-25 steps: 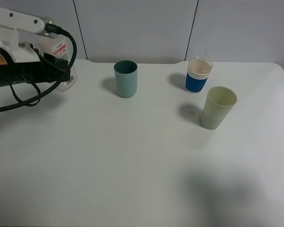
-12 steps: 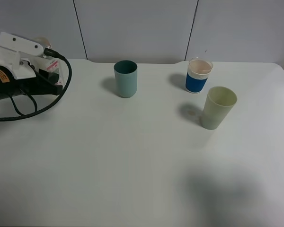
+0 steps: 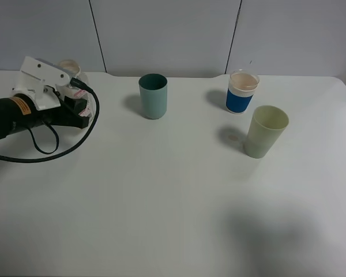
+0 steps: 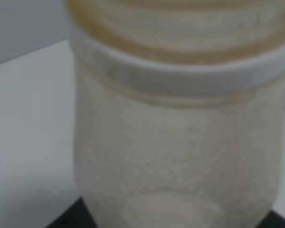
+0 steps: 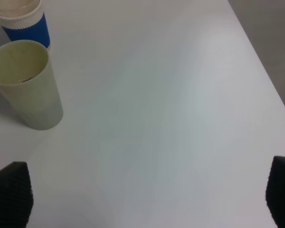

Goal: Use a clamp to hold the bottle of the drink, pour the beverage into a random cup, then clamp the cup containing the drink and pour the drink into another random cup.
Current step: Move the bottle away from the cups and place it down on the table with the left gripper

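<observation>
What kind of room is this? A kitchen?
Probably a robot test lab, not a kitchen. A cabled black robot arm reaches over a plain white table, a teal cup, a blue-banded cup and a pale green cup stand spaced apart on it, and grey wall panels sit behind.

bottle (image 3: 70,66): mostly behind left end effector (image 3: 78,105) | wrist view: blurred, cropped

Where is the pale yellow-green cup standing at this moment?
In the exterior high view the pale yellow-green cup stands on the right side of the table, just in front of the blue-banded cup and slightly right of it.
</observation>
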Robot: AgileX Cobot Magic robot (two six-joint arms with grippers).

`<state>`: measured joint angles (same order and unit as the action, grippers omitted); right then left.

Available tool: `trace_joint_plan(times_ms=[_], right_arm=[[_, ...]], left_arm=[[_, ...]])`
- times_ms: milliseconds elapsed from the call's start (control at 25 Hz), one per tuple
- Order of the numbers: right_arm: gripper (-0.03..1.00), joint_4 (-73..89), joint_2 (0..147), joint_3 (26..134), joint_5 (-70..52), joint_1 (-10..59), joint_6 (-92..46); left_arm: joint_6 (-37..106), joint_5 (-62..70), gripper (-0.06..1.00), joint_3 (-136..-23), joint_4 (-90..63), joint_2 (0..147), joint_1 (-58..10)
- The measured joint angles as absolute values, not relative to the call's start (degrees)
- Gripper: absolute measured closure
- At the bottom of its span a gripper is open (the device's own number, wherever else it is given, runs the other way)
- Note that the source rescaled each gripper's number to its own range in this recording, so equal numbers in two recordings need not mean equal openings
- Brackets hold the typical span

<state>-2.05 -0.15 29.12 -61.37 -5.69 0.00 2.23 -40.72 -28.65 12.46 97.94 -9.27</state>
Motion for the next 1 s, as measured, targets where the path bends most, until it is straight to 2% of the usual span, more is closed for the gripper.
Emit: trace_joint_plan(times_ms=[320, 1000], right_arm=[[0.02, -2.05, -0.15, 29.12, -61.37, -5.69, 0.0], [0.02, -2.05, -0.15, 29.12, -61.37, -5.69, 0.0]], left_arm=[[-2.66, -45.05, 0.88, -28.65, 15.36, 103.13, -9.27], [-2.84, -49.97, 0.88, -28.68, 19.31, 108.24, -9.27]])
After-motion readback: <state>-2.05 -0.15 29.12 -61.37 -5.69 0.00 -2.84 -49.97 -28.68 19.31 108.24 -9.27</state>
